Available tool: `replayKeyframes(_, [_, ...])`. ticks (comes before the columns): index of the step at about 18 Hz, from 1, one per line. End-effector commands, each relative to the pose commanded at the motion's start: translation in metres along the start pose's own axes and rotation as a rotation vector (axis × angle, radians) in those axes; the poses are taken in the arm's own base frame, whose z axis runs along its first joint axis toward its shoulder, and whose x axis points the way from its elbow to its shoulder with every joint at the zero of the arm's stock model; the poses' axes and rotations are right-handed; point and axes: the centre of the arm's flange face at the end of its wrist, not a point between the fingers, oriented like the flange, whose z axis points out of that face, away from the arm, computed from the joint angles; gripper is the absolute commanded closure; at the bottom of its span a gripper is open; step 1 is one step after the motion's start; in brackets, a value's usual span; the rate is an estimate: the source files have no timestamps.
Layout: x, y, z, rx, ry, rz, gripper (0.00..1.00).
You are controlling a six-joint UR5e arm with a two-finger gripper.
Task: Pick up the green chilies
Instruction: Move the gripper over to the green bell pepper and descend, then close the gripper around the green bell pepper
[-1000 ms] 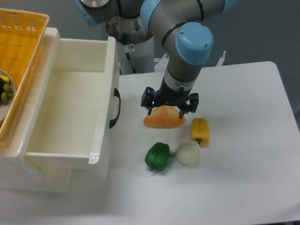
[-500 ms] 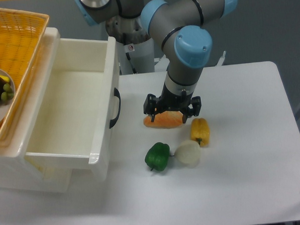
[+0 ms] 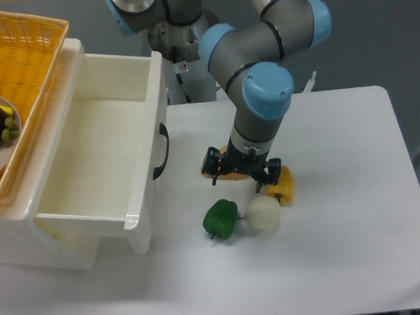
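The green chilies (image 3: pixel 221 219) are one glossy dark-green pepper-shaped toy lying on the white table (image 3: pixel 339 249), just left of a whitish round bulb (image 3: pixel 263 214). My gripper (image 3: pixel 239 177) hangs above and slightly to the right of it, fingers spread wide and empty, with its fingertips well above the table. The gripper covers most of an orange bread-like toy (image 3: pixel 224 173). A yellow pepper (image 3: pixel 284 185) lies right of the gripper, partly hidden by one finger.
An open white drawer (image 3: pixel 92 163) with a black handle (image 3: pixel 161 151) stands at the left. A yellow basket (image 3: pixel 17 61) with a plate of fruit sits on top of the cabinet at the far left. The arm's base stands at the table's back.
My gripper has moved toward the table's front and lower, from over the orange toy toward the green chilies and the bulb. The objects have not moved.
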Motion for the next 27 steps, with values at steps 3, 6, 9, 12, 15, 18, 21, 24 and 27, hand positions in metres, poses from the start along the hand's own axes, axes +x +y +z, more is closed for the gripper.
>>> replayKeyframes(3, [0.001,-0.005,0.02,-0.033,0.006,0.009,0.0])
replayKeyframes(6, [0.006,-0.011,0.035,-0.049,0.02,0.017,0.0])
replayKeyframes(9, [0.01,-0.021,0.054,-0.049,0.019,0.031,0.0])
replayKeyframes(12, [0.008,-0.023,0.067,-0.06,0.027,0.032,0.0])
replayKeyframes(15, [0.007,-0.025,0.076,-0.064,0.03,0.034,0.0])
replayKeyframes(18, [0.01,-0.029,0.086,-0.062,0.028,0.044,0.0])
replayKeyframes(21, [0.01,-0.029,0.09,-0.065,0.03,0.045,0.0])
replayKeyframes(24, [0.009,-0.028,0.096,-0.072,0.033,0.044,0.0])
replayKeyframes(27, [0.009,-0.029,0.099,-0.073,0.034,0.045,0.0])
